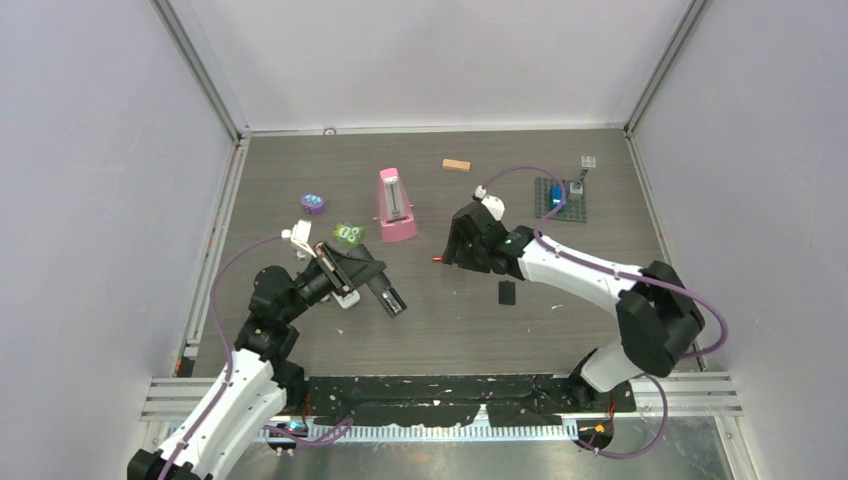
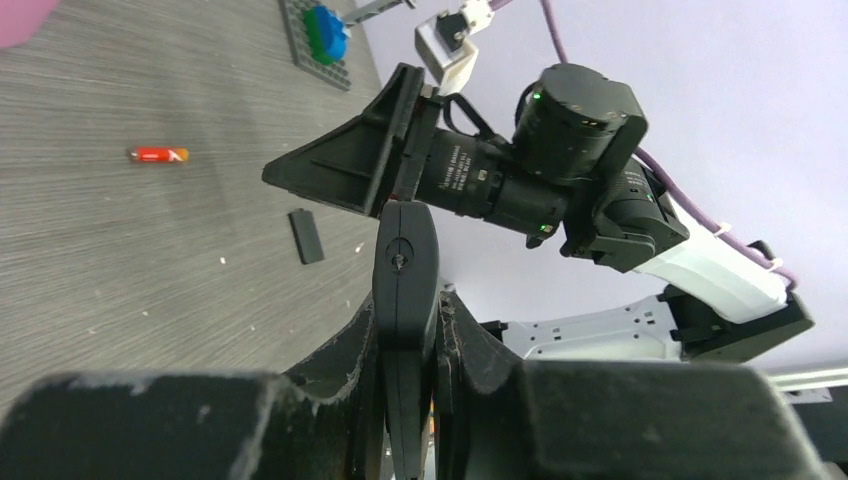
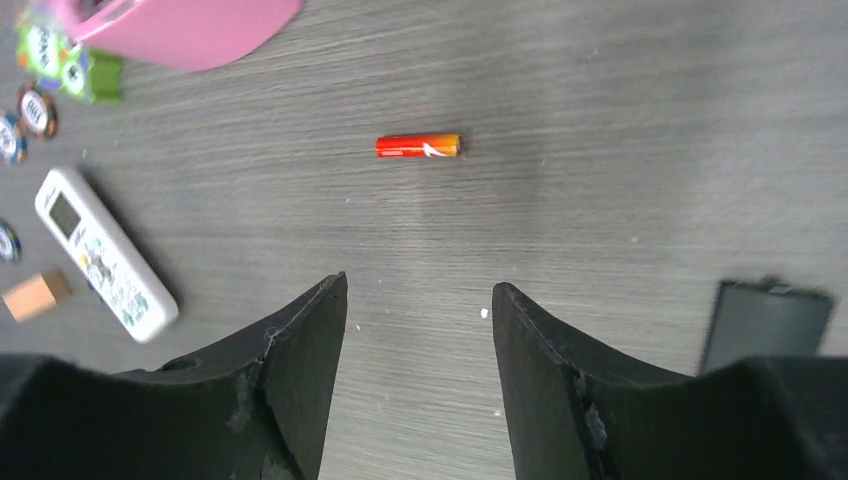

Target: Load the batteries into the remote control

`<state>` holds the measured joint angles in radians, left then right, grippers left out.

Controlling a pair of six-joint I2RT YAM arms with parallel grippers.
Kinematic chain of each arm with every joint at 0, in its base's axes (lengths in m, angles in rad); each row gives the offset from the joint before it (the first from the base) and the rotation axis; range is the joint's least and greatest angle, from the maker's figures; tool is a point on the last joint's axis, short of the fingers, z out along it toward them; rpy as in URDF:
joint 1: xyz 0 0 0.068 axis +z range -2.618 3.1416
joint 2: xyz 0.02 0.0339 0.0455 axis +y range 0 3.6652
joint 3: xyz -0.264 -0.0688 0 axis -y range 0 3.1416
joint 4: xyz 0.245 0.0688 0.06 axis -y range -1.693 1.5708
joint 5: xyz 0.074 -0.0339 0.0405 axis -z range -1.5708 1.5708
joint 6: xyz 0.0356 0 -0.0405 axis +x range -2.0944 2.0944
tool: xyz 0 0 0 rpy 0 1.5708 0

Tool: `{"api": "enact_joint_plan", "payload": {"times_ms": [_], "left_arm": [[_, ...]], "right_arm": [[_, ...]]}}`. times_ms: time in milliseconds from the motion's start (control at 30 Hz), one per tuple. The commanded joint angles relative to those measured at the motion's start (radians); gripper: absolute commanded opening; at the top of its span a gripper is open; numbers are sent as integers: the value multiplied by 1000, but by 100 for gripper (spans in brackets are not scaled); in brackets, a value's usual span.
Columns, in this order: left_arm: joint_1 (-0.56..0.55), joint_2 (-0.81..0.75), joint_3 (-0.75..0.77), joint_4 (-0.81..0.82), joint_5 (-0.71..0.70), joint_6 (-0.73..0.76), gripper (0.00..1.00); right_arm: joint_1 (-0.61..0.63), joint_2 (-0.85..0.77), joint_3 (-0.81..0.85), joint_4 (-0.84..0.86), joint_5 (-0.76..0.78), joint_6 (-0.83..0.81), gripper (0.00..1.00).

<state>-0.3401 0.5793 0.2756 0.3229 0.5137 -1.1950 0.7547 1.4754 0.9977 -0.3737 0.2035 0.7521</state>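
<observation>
Currently one battery (image 1: 437,258) is lying flat on the grey table (image 1: 560,300) near its middle, red along most of its body with an orange end. It is sitting alone, touching nothing. In the right wrist view it (image 3: 418,146) is showing at 12 o'clock from the fingertips, ahead of them and apart.

The right gripper (image 1: 450,257) is hovering just beside the battery at its 3 o'clock, its jaws standing apart with only bare table between them (image 3: 415,300).

The black remote control (image 1: 387,295) is sitting at about 8 o'clock from the battery, off the table in the left gripper (image 1: 362,278). That gripper is clamping narrowly on the remote, which is showing edge-on between its fingers (image 2: 365,340) in the left wrist view.

A small black battery cover (image 1: 507,292) is lying flat at 4 o'clock from the battery, well apart from it. A white remote control (image 3: 105,255) is resting on the table beneath the left gripper.

Farther out, a pink object (image 1: 396,205) is standing at 11 o'clock from the battery, with a green toy (image 1: 348,233) at its 8 o'clock and a purple round piece (image 1: 313,203) at its 9 o'clock. A tan block (image 1: 456,165) is lying at 12 o'clock, and a dark baseplate (image 1: 550,205) carrying a blue brick (image 1: 556,195) is sitting at 2 o'clock.
</observation>
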Motion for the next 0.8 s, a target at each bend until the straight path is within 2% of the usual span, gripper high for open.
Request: {"api": "enact_joint_plan", "payload": {"times_ms": [0, 200, 300, 400, 567, 767], "left_arm": [[5, -41, 89, -189, -47, 116, 0], [21, -38, 104, -206, -41, 127, 0], [68, -31, 97, -180, -2, 111, 0], [134, -13, 96, -155, 66, 93, 0], [187, -5, 90, -126, 115, 86, 0], [209, -1, 86, -123, 127, 94, 0]], "right_arm": [[15, 90, 77, -16, 65, 381, 60], [17, 260, 245, -207, 105, 633, 60], [15, 350, 370, -340, 105, 760, 48], [15, 443, 458, -483, 110, 836, 46], [14, 511, 540, -569, 123, 930, 44], [12, 539, 547, -573, 130, 969, 45]]}}
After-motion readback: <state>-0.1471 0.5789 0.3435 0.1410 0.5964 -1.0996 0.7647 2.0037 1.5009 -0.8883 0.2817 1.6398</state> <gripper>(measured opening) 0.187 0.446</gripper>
